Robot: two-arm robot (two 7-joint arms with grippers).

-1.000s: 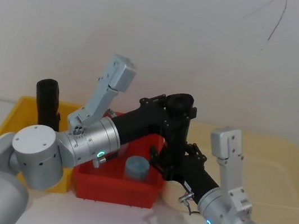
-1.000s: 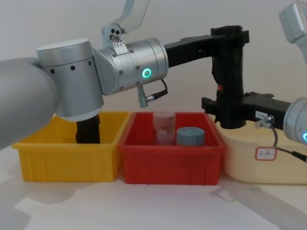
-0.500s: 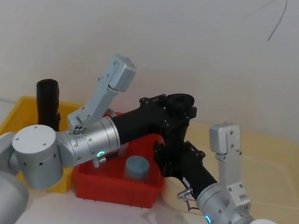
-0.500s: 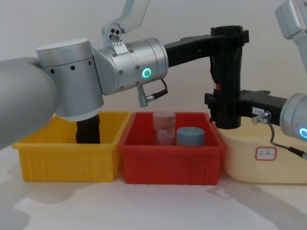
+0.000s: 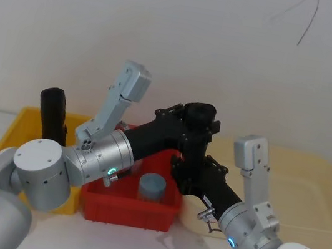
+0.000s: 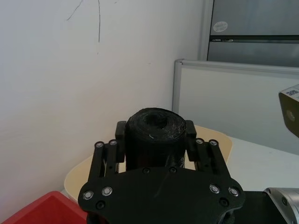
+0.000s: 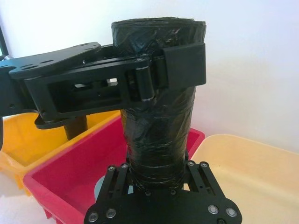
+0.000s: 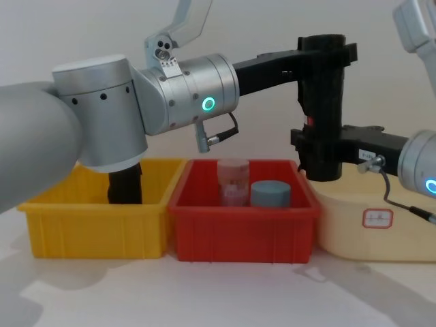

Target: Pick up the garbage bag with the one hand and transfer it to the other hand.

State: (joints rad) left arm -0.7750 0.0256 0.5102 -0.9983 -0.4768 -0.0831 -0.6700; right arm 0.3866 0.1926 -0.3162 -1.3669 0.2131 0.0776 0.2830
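Left hand [image 8: 325,53]: stretched out above red bin's [image 8: 242,225] right edge, pinching garbage bag [image 8: 321,102] top;
Right hand [image 8: 320,151]: clamped on its lower end;
Tub label [image 8: 375,217]: unreadable

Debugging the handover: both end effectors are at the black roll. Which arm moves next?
Left. The left end effector clamps the top of the garbage bag roll, while the right end effector appears closed around the lower end. Opening the left would likely complete the transfer.

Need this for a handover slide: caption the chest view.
Mid-air handover: left claw grips the upright garbage bag roll near its top while the right claw sits around its lower end.
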